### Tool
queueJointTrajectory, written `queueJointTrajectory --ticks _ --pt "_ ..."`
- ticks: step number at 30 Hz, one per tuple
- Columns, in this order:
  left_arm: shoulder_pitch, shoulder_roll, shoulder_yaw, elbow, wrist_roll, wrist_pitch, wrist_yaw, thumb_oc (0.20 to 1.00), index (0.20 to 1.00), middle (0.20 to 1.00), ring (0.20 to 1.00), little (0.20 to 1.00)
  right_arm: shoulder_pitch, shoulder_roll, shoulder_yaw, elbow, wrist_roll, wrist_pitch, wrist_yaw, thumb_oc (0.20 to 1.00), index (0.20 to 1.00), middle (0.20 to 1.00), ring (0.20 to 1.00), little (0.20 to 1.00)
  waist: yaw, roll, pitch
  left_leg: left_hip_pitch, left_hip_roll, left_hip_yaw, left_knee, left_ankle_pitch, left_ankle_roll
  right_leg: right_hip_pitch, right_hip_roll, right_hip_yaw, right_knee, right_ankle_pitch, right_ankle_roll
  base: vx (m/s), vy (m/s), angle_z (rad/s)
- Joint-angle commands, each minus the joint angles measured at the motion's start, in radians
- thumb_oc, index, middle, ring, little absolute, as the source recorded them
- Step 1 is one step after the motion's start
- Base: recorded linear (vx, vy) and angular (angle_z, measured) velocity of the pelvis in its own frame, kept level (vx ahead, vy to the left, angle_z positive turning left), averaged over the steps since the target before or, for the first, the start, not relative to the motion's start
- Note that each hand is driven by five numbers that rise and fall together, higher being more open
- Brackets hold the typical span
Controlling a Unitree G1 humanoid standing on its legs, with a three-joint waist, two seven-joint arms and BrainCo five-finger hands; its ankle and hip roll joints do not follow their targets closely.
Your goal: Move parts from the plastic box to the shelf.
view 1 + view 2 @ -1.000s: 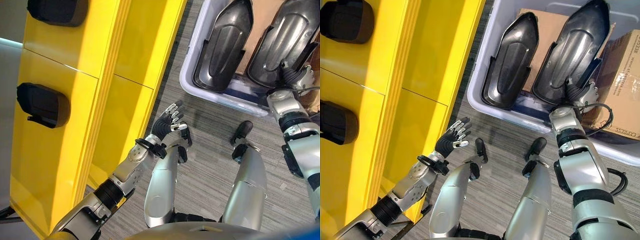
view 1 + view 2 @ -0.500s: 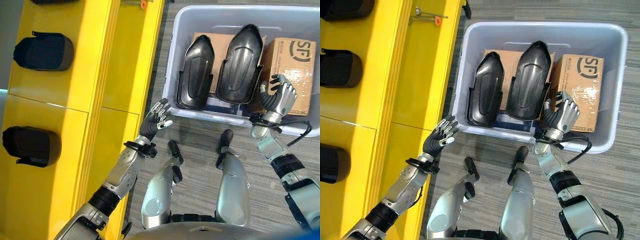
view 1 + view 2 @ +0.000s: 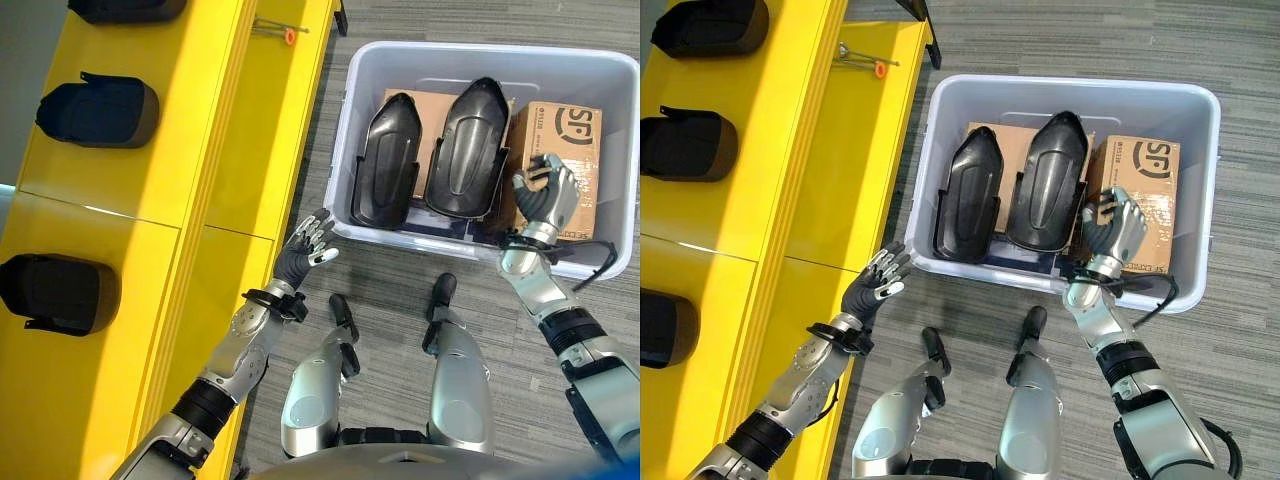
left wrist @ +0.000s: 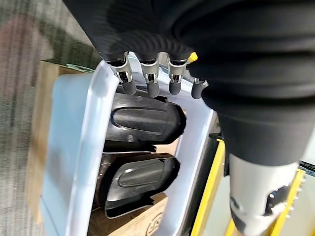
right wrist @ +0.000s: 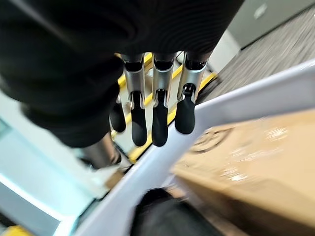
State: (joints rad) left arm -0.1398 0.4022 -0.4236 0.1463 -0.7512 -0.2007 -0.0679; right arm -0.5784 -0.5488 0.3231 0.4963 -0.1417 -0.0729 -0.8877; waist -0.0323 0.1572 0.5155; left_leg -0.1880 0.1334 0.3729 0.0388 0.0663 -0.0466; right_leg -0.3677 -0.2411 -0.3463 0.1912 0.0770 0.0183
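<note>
A pale grey plastic box (image 3: pixel 344 150) stands on the carpet to the right of the yellow shelf (image 3: pixel 170 220). Two long black shell-shaped parts (image 3: pixel 388 172) (image 3: pixel 467 150) lean side by side inside it. My right hand (image 3: pixel 545 198) hovers over the box's near right corner, in front of a cardboard box (image 3: pixel 568 135), fingers (image 5: pixel 158 118) relaxed and holding nothing. My left hand (image 3: pixel 300 255) is raised between the shelf and the box's near left corner, open and empty. Its fingers (image 4: pixel 150 83) point at the box rim (image 4: pixel 93 147).
Three black parts (image 3: pixel 98 108) (image 3: pixel 55 292) (image 3: pixel 125 8) lie on the shelf's top. A small metal tool with an orange tip (image 3: pixel 275 30) lies near the shelf's far end. Striped grey carpet (image 3: pixel 380 265) runs between the shelf and the box.
The camera has pulled back, bringing the whole box into view. My right hand has come off the right part's lower end and now hangs open by the cardboard box. The left hand stays open.
</note>
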Motion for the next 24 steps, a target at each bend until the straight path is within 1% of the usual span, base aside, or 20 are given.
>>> queueJointTrajectory --ticks 1,3,4,6,11,12,13,14,15,16,17,20,21,24 --pt "0.004 0.02 0.006 -0.056 0.045 -0.011 -0.013 1.0 1.0 1.0 1.0 1.0 -0.057 0.004 0.0 -0.026 -0.012 -0.043 0.111 1.0 1.0 1.0 1.0 1.0 0.032 -0.02 0.004 -0.062 0.032 -0.07 0.101 -0.068 -0.023 0.041 -0.051 0.072 0.079 -0.125 0.097 0.0 0.0 0.0" --pt "0.0 0.024 0.007 -0.06 0.048 0.01 -0.021 1.0 1.0 1.0 1.0 1.0 -0.097 0.012 0.022 -0.016 0.009 -0.014 0.199 1.0 1.0 1.0 1.0 1.0 0.045 -0.017 0.004 -0.081 0.03 -0.076 0.12 -0.071 -0.024 0.025 -0.058 0.069 0.102 -0.132 0.095 0.0 0.0 0.0" --pt "0.0 0.025 0.007 -0.061 0.049 0.012 -0.022 1.0 1.0 1.0 1.0 1.0 -0.099 0.012 0.024 -0.015 0.012 -0.013 0.21 1.0 1.0 1.0 1.0 1.0 0.045 -0.017 0.004 -0.082 0.03 -0.076 0.122 -0.071 -0.024 0.024 -0.058 0.069 0.103 -0.133 0.094 0.03 -0.046 0.05" --pt "-0.007 0.022 0.004 -0.056 0.06 0.025 -0.038 1.0 1.0 1.0 1.0 1.0 -0.144 0.023 0.057 0.019 0.011 0.02 0.245 1.0 1.0 1.0 1.0 1.0 0.062 -0.013 0.004 -0.106 0.029 -0.08 0.141 -0.072 -0.023 0.001 -0.065 0.063 0.129 -0.139 0.091 0.03 -0.042 0.14" --pt "-0.027 0.023 -0.016 -0.054 0.063 0.038 -0.032 1.0 1.0 1.0 1.0 1.0 -0.212 0.031 0.071 0.111 0.088 0.065 0.249 1.0 1.0 1.0 1.0 1.0 0.083 0.002 0.004 -0.151 0.022 -0.083 0.166 -0.079 -0.018 -0.052 -0.074 0.057 0.187 -0.158 0.086 0.02 -0.008 0.21" --pt "-0.031 0.023 -0.018 -0.053 0.064 0.04 -0.031 1.0 1.0 1.0 1.0 1.0 -0.222 0.031 0.07 0.137 0.124 0.066 0.248 1.0 1.0 1.0 1.0 1.0 0.086 0.006 0.004 -0.163 0.021 -0.083 0.173 -0.08 -0.017 -0.065 -0.076 0.057 0.2 -0.162 0.084 0.01 -0.004 0.18" --pt "-0.041 0.023 -0.029 -0.052 0.061 0.041 -0.019 1.0 1.0 1.0 1.0 1.0 -0.241 0.044 0.048 0.217 0.216 0.06 0.249 1.0 1.0 1.0 1.0 1.0 0.093 0.018 0.004 -0.193 0.018 -0.084 0.192 -0.087 -0.015 -0.098 -0.08 0.058 0.229 -0.173 0.079 0.01 -0.002 0.19" --pt "-0.047 0.018 -0.036 -0.045 0.06 0.038 -0.015 1.0 1.0 1.0 1.0 1.0 -0.249 0.049 0.038 0.253 0.235 0.062 0.245 1.0 1.0 1.0 1.0 1.0 0.094 0.024 0.004 -0.207 0.018 -0.083 0.2 -0.089 -0.014 -0.113 -0.081 0.059 0.24 -0.177 0.077 0.01 0.01 0.19" --pt "-0.053 0.011 -0.046 -0.043 0.062 0.037 -0.01 1.0 1.0 1.0 1.0 1.0 -0.26 0.055 0.024 0.296 0.277 0.067 0.223 1.0 1.0 1.0 1.0 1.0 0.096 0.033 0.004 -0.224 0.017 -0.081 0.208 -0.092 -0.013 -0.136 -0.085 0.062 0.256 -0.182 0.074 0.02 0.028 0.17" --pt "-0.053 0.004 -0.055 -0.039 0.061 0.034 -0.006 1.0 1.0 1.0 1.0 1.0 -0.266 0.054 -0.005 0.334 0.333 0.068 0.165 1.0 1.0 1.0 1.0 1.0 0.095 0.044 0.004 -0.238 0.016 -0.078 0.216 -0.095 -0.012 -0.153 -0.088 0.066 0.27 -0.187 0.07 0.01 0.066 0.07" --pt "-0.053 0.005 -0.066 -0.043 0.055 0.03 0.006 1.0 1.0 1.0 1.0 1.0 -0.273 0.051 -0.049 0.363 0.353 0.045 0.126 1.0 1.0 1.0 1.0 1.0 0.091 0.057 0.004 -0.258 0.014 -0.074 0.225 -0.1 -0.01 -0.18 -0.091 0.072 0.287 -0.194 0.07 0.01 0.065 -0.01" --pt "-0.056 -0.005 -0.083 -0.047 0.06 0.024 0.018 1.0 1.0 1.0 1.0 1.0 -0.274 0.044 -0.082 0.369 0.35 0.05 0.093 1.0 1.0 1.0 1.0 1.0 0.084 0.07 0.004 -0.278 0.012 -0.068 0.237 -0.107 -0.007 -0.207 -0.094 0.082 0.308 -0.202 0.067 -0.01 0.051 -0.03" --pt "-0.056 -0.006 -0.086 -0.047 0.059 0.023 0.019 1.0 1.0 1.0 1.0 1.0 -0.274 0.042 -0.085 0.371 0.351 0.051 0.094 1.0 1.0 1.0 1.0 1.0 0.082 0.072 0.004 -0.28 0.012 -0.067 0.24 -0.108 -0.007 -0.211 -0.095 0.084 0.311 -0.203 0.067 0.0 0.041 -0.07" --pt "-0.057 -0.017 -0.102 -0.043 0.054 0.005 0.029 1.0 1.0 1.0 1.0 1.0 -0.265 0.038 -0.094 0.383 0.387 0.059 0.138 1.0 1.0 1.0 1.0 1.0 0.07 0.085 0.004 -0.29 0.011 -0.054 0.251 -0.116 -0.006 -0.23 -0.097 0.097 0.319 -0.208 0.065 0.0 0.056 -0.09"
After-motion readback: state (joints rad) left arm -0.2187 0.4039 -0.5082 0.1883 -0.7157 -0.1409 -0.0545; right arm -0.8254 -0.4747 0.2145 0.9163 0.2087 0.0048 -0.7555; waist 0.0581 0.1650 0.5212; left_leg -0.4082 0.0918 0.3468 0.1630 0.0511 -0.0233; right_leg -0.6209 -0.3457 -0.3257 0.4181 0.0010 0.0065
